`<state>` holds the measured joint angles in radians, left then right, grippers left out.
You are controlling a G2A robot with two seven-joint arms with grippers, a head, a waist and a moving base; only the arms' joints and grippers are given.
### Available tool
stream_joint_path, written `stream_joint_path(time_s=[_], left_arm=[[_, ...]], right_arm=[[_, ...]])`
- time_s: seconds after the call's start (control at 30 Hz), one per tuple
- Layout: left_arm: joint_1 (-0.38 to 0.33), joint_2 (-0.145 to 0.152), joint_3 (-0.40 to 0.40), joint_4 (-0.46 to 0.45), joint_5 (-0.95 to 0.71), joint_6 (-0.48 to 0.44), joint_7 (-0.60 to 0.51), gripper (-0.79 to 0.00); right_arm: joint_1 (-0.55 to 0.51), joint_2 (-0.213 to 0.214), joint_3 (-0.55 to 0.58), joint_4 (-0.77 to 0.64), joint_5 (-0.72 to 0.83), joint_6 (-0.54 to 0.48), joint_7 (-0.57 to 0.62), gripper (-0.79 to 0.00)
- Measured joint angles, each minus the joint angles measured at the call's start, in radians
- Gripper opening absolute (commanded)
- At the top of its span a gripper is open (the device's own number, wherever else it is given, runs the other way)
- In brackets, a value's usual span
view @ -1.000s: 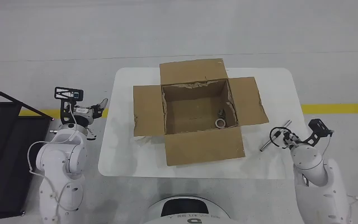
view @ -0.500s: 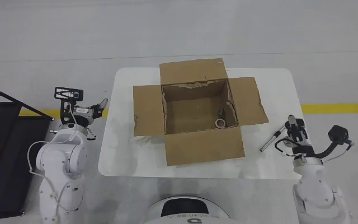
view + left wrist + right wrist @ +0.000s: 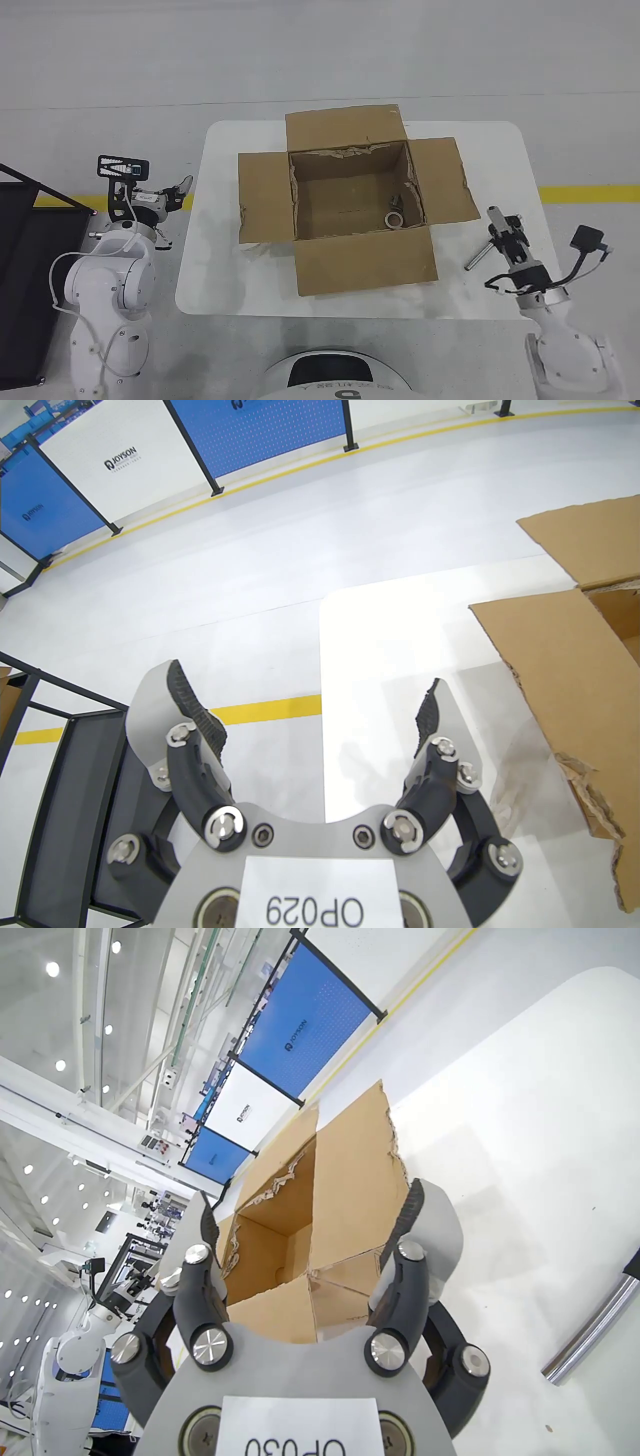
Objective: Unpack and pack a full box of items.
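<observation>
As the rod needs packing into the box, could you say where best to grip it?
Probably best to grip the rod on its bare metal shaft, near the middle, from straight above, jaws across it. It lies flat on the table, apart from the box, so both long sides are free. The open right gripper is nearest.
</observation>
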<state>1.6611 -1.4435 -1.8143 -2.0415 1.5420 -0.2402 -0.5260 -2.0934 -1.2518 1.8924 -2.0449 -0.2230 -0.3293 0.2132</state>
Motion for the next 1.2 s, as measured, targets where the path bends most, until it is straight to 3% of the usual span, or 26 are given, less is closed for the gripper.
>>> stream_joint_path(time_s=[0.13,0.33,0.43,0.6,0.77,0.93,1.2], left_arm=[[0.0,0.0,0.0,0.0,0.0,0.0,0.0,0.0],[0.0,0.0,0.0,0.0,0.0,0.0,0.0,0.0],[0.0,0.0,0.0,0.0,0.0,0.0,0.0,0.0],[0.0,0.0,0.0,0.0,0.0,0.0,0.0,0.0],[0.0,0.0,0.0,0.0,0.0,0.0,0.0,0.0],[0.0,0.0,0.0,0.0,0.0,0.0,0.0,0.0],[0.0,0.0,0.0,0.0,0.0,0.0,0.0,0.0]], right_arm=[[-0.014,-0.001,-0.037,-0.126,-0.105,-0.001,0.01,0.0],[-0.002,-0.004,-0.207,-0.307,-0.364,0.124,0.046,0.0],[0.067,-0.006,-0.33,-0.306,-0.487,0.209,0.089,0.0],[0.246,-0.016,-0.534,-0.299,-0.658,0.454,0.269,0.0],[0.433,-0.034,-0.687,-0.224,-0.736,0.67,0.415,0.0],[0.523,-0.041,-0.736,-0.178,-0.763,0.739,0.505,0.0],[0.526,-0.041,-0.736,-0.174,-0.767,0.742,0.511,0.0]])
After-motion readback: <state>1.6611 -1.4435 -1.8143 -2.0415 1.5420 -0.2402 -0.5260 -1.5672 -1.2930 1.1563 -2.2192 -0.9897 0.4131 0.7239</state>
